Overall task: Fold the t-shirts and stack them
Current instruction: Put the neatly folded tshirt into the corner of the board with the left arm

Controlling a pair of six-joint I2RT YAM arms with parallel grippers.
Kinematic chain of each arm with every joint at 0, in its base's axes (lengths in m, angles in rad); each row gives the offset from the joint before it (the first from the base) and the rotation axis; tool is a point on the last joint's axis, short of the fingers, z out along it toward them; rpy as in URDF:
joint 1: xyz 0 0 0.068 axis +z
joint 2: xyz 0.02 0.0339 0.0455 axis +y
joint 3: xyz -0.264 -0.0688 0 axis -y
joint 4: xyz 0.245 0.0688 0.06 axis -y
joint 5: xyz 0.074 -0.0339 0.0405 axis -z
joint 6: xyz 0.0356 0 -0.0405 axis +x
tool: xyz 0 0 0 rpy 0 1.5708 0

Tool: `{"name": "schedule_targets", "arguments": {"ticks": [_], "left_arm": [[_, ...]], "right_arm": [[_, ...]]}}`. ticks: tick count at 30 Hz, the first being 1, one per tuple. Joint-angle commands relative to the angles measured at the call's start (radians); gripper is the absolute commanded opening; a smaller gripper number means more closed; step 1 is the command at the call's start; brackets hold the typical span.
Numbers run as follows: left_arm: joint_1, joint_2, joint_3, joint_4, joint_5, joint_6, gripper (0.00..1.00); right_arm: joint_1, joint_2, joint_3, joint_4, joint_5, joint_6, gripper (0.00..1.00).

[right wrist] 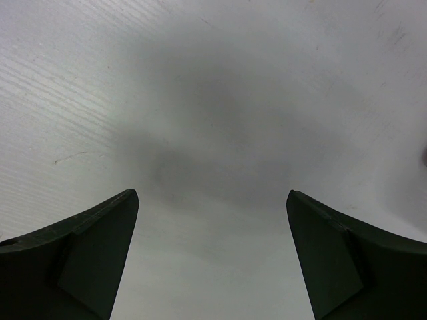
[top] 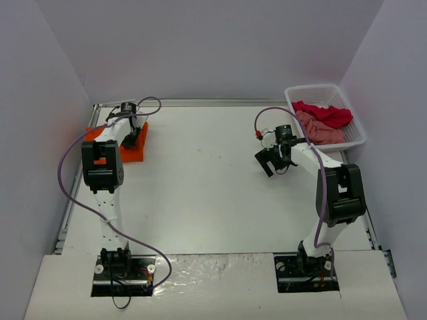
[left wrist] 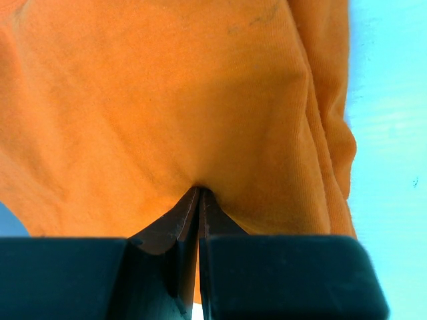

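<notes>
The white table (top: 213, 200) is stretching out under both your arms. Your left gripper (left wrist: 200, 193) is pinching the orange t-shirt (left wrist: 167, 100) at the table's far-left corner. Your right gripper (right wrist: 212, 200) is hovering wide open right of centre.

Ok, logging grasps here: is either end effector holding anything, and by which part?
The left end effector pinches the orange t-shirt mid-cloth, away from its visible edge. The right end effector is open, holding nothing.

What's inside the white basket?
The basket holds a crumpled red shirt and a pink shirt. Whatever lies beneath them is covered.
</notes>
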Motion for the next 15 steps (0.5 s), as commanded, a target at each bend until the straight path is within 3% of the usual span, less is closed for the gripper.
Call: {"name": "schedule_targets", "arguments": {"ticks": [1, 13, 14, 15], "left_arm": [[0.017, 0.003, -0.049, -0.097, 0.025, -0.003, 0.02], [0.018, -0.034, -0.058, -0.073, -0.001, -0.011, 0.03], [0.017, -0.038, -0.059, -0.071, -0.003, -0.012, 0.04], [0.017, -0.045, -0.056, -0.070, -0.003, -0.017, 0.16]], "right_arm": [[-0.004, 0.017, -0.005, -0.011, 0.005, -0.012, 0.89], [-0.004, 0.020, -0.007, -0.011, 0.011, -0.006, 0.90], [-0.004, 0.021, -0.005, -0.010, 0.014, -0.004, 0.91], [-0.004, 0.020, -0.005, -0.010, 0.014, -0.001, 0.93]]}}
